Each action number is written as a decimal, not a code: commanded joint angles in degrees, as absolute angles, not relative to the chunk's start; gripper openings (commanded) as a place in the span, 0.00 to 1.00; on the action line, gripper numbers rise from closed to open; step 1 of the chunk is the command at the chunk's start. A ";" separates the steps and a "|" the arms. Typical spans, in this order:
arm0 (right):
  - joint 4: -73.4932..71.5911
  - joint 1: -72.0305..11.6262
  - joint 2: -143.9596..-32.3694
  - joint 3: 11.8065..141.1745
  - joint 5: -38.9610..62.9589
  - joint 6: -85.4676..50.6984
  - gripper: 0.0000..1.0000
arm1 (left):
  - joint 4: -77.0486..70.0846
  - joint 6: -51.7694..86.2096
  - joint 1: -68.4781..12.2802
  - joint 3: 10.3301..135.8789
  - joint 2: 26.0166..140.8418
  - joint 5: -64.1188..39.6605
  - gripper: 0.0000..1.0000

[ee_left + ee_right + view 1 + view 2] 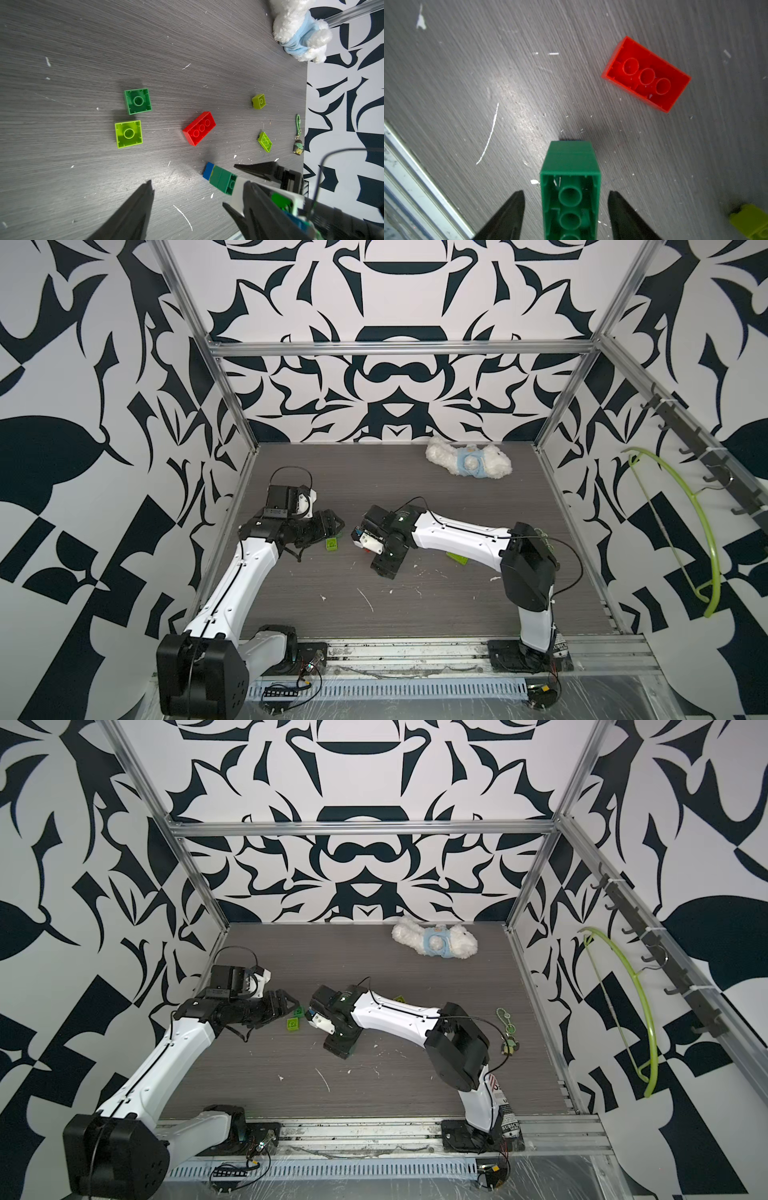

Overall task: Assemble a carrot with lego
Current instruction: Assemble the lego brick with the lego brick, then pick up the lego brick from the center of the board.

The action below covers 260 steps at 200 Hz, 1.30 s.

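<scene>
My right claw [564,192] stands open around the green-and-blue brick carrot stack [220,179].
It stands upright on the grey counter [467,83], long axis along this claw, blue tip away; the left claw [330,529], also open, is farther.

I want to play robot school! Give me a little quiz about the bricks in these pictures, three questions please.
1. True or false: the red brick lies with its hollow underside facing up.
2. Pick one: what colour is the far tip of the brick stack that sits between the fingers of the right gripper? A yellow, B blue, C red.
3. Fill in the number: in the left wrist view, ___ loose lime bricks lie on the table.

Key: 1 true; 2 B; 3 three.
</scene>
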State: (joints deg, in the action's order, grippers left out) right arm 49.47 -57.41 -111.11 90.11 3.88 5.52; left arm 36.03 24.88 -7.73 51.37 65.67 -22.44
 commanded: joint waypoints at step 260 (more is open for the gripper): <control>25.78 -34.45 -71.89 55.99 21.36 -2.48 0.72 | 46.31 -16.96 -33.23 81.56 114.53 -0.62 0.56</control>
State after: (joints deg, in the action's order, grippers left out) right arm 27.40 -34.59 -72.71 56.07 20.16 -2.85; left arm 44.42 -15.97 -33.39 80.49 114.04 -1.08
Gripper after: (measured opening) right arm 0.726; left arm 0.616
